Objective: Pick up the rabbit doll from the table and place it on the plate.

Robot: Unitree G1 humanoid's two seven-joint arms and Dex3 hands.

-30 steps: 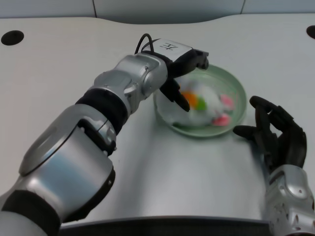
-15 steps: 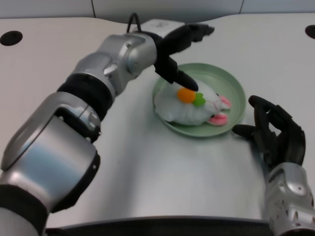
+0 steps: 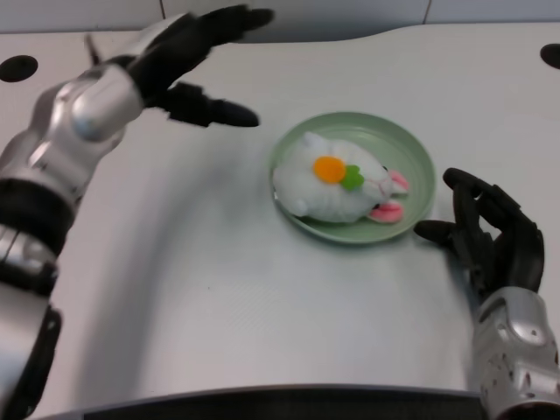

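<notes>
White rabbit doll (image 3: pixel 337 181) on green plate (image 3: pixel 413 149); left hand (image 3: pixel 188 54) apart

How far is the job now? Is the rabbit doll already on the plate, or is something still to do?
The placing looks done: the white rabbit doll lies on the green plate, its near side reaching the rim. The left hand holds nothing; its fingers are spread, up and to the left of the plate, apart from the doll. Nothing of the task appears left.

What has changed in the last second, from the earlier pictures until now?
The left hand has let go of the rabbit doll and pulled back up and to the left, fingers spread, holding nothing. The doll stays lying on the green plate; the right hand has not moved.
</notes>
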